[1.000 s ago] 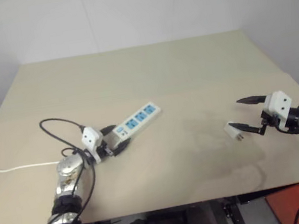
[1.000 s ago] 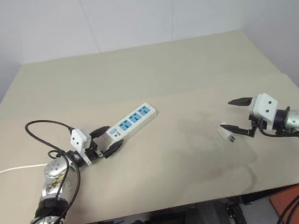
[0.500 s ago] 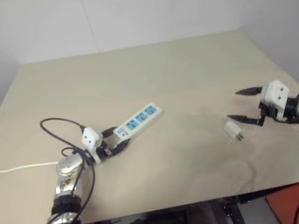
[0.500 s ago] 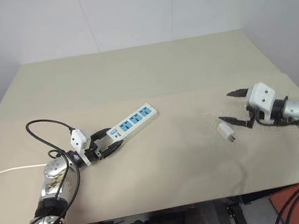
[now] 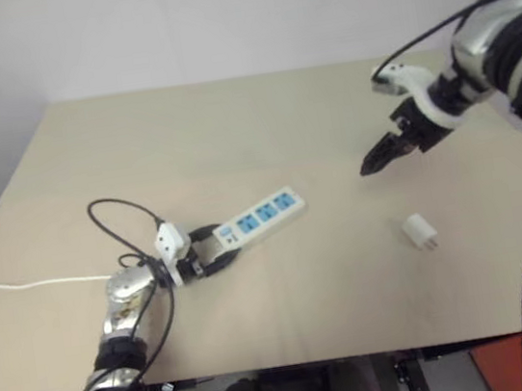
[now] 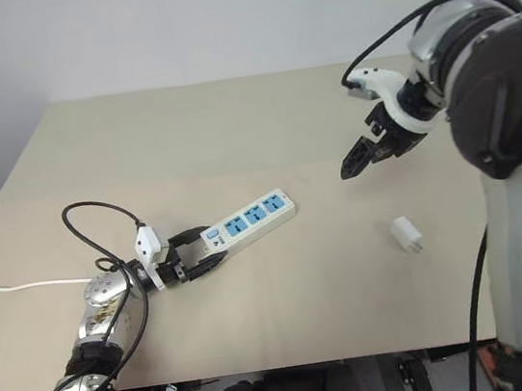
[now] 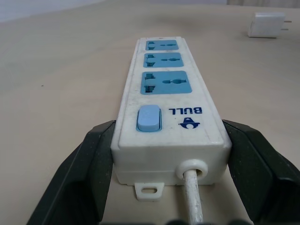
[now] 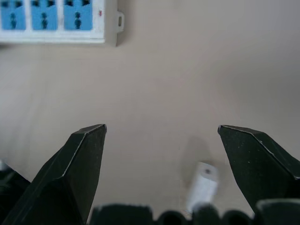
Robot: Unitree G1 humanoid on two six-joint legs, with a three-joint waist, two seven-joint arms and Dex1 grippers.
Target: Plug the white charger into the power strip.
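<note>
While the small white cube-shaped charger with two short metal prongs (image 5: pixel 420 231) lies loose on its side on the beige worktop (image 5: pixel 233 131), no tool touching it, the step in hand reads as the pickup that must come before any plugging; nothing is yet in a socket. The long white plastic power strip with three blue socket faces (image 5: pixel 262 216) lies well apart from the charger, towards the robot's left, its sockets facing up and empty, its thin white cord (image 5: pixel 21 285) trailing off from the switch end.

The right tool (image 6: pixel 352 164) hangs in the air above the worktop, beyond the charger and apart from it, its two black fingers (image 8: pixel 84 159) spread wide and empty; in its wrist view the charger sits low between the fingers, with bare worktop all around it. The left tool (image 5: pixel 219 254) sits level at the switch end of the strip, a fair way from the charger; its fingers (image 7: pixel 93 164) bracket that end fairly wide, one on each side, lying against the casing or just beside it; whether they press I cannot tell.

The next move, as I judge it, calls for the right tool to come down over the charger, close on its body with the prongs left free, then turn it prongs-down over a socket while the left tool steadies the strip.
</note>
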